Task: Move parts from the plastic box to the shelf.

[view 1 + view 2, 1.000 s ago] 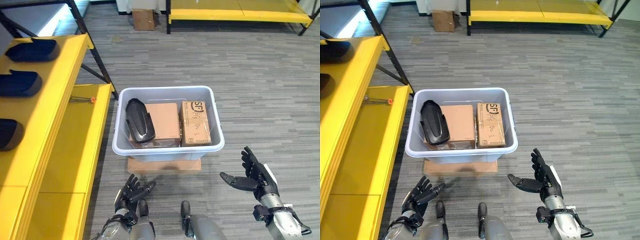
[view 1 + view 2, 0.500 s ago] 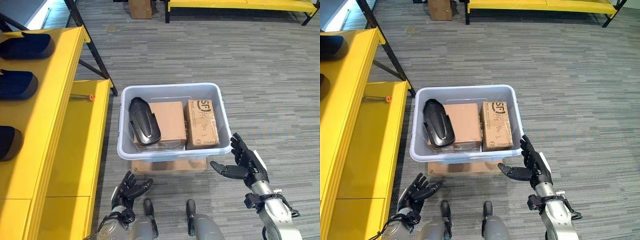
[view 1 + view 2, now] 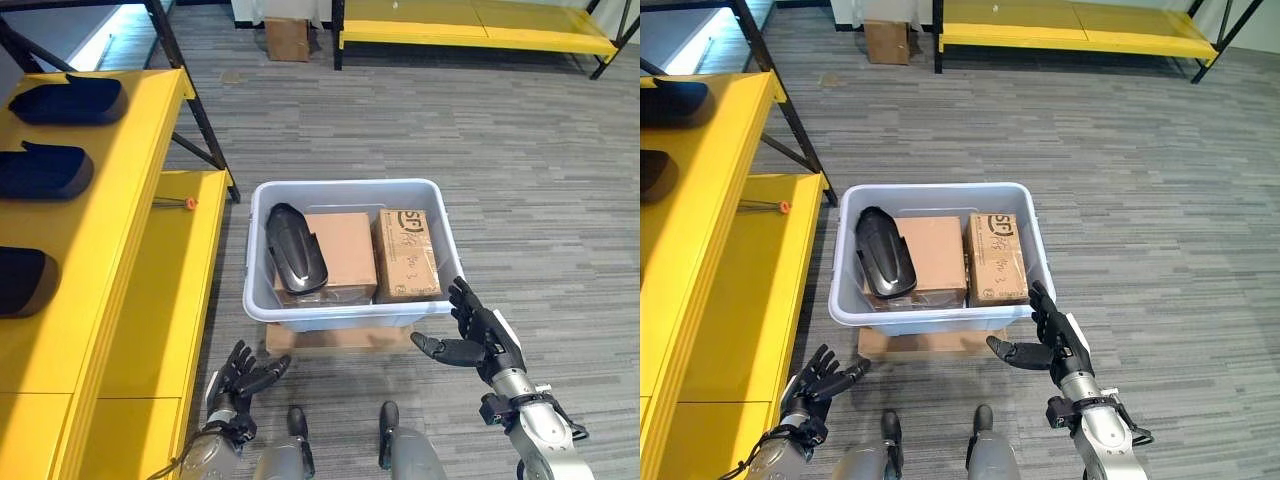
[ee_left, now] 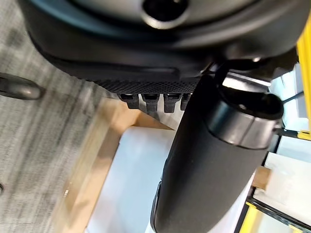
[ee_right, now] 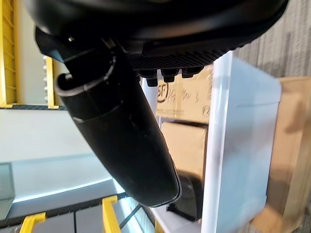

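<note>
Box (image 3: 345,315) on floor beside yellow shelf (image 3: 110,270): black part (image 3: 296,248) inside, untouched. Right hand (image 3: 478,335) by box's near corner, left hand (image 3: 238,377) lower, fingers spread, empty. Step: approach; next, grasp part.

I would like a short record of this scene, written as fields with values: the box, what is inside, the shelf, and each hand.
box: white plastic box on the floor, standing on a flat cardboard piece
contents: one black part lying on the left one of two cardboard cartons
shelf: yellow shelf at the robot's left, three dark parts on its upper level
left hand: open, low, short of the box
right hand: open, at the box's near right corner
</note>
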